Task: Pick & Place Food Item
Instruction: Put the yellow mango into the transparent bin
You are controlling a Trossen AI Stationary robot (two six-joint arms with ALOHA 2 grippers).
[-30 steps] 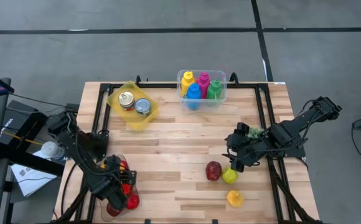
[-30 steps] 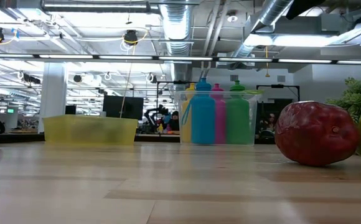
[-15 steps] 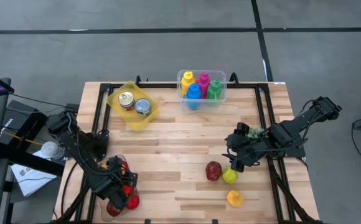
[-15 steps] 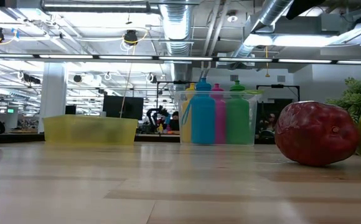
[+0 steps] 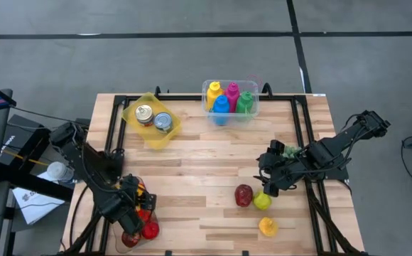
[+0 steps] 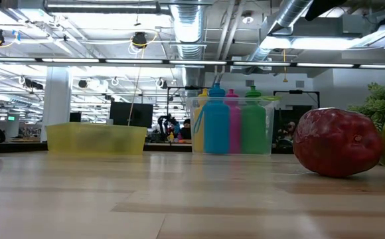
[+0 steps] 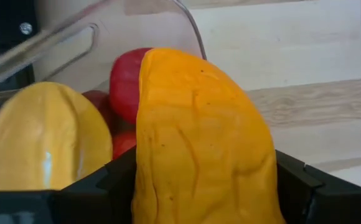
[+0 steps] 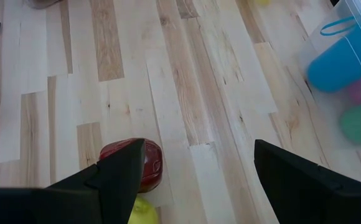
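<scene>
The orange food item (image 7: 202, 146) was clamped between the left gripper (image 5: 129, 207)'s two dark fingers (image 7: 292, 180), sitting at about 7 o'clock on the table (image 5: 206, 153), right over a clear container (image 7: 137, 31) that already had red pieces (image 7: 126, 81) in it. A yellow piece (image 7: 43, 143) sat just beside the orange one, though from the wrist view I honestly couldn't tell if it was inside the container or resting on its edge. Over at about 4 o'clock the right gripper (image 5: 268, 183) hung with its fingers apart and nothing between them, just above a red apple-looking fruit (image 5: 243, 194) and a yellow-green one (image 5: 262, 201) touching it, with another yellow item (image 5: 267, 227) nearer the front edge. Something leafy green (image 5: 284, 151) lay by the right arm. Up at 11 o'clock was a yellow tray (image 5: 138, 134) holding two cans (image 5: 153, 118), and at 12 o'clock a clear bin (image 5: 253, 95) of coloured bottles (image 5: 221, 108).
</scene>
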